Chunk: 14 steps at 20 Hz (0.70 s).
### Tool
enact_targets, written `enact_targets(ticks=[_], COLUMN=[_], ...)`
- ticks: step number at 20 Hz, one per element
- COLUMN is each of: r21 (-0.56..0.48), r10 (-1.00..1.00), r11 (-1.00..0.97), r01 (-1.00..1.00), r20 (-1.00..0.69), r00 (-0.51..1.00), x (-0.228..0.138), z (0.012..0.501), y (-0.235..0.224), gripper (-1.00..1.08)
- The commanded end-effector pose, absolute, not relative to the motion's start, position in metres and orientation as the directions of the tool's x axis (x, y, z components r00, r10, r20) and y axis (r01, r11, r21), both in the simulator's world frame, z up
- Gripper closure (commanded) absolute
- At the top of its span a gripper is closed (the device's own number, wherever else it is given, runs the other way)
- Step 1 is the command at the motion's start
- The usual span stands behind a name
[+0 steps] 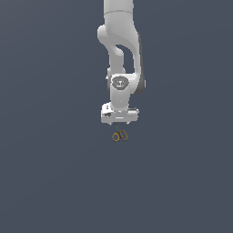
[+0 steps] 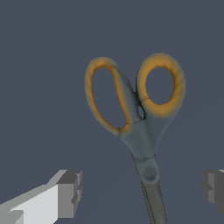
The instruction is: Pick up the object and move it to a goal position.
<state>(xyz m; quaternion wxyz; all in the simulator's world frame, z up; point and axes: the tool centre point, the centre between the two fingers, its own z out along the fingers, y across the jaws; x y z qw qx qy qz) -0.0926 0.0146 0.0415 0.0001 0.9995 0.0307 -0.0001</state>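
Observation:
The object is a small pair of scissors (image 1: 119,135) with two orange-yellow handle loops and dark grey blades. It lies on the flat dark grey surface just below my gripper (image 1: 118,124) in the exterior view. In the wrist view the scissors (image 2: 146,131) fill the middle, with the loops away from the fingers and the blades running between them. My gripper (image 2: 142,189) is open. One finger (image 2: 69,193) and the other finger (image 2: 214,187) stand wide apart on either side of the pivot and blades, not touching them. The blade tips are out of view.
The white arm (image 1: 120,45) comes down from the top of the exterior view. The dark grey surface (image 1: 54,173) spreads all around, with no other object and no goal marker in view.

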Motion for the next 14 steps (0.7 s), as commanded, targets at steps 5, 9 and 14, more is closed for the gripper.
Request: enact_targets(ticks=[5, 9, 14], r21=[0.000, 0.000, 0.000], r10=[0.062, 0.062, 0.062], r11=[-0.998, -0.998, -0.998], r01=[0.062, 0.062, 0.062], r20=[0.000, 0.000, 0.000], r00=[0.998, 0.998, 0.998], x=[-0.094, -0.093, -0.093], z=[0.014, 0.008, 0.008], y=[0.015, 0.015, 0.015], gripper=[-0.92, -0.92, 1.08])
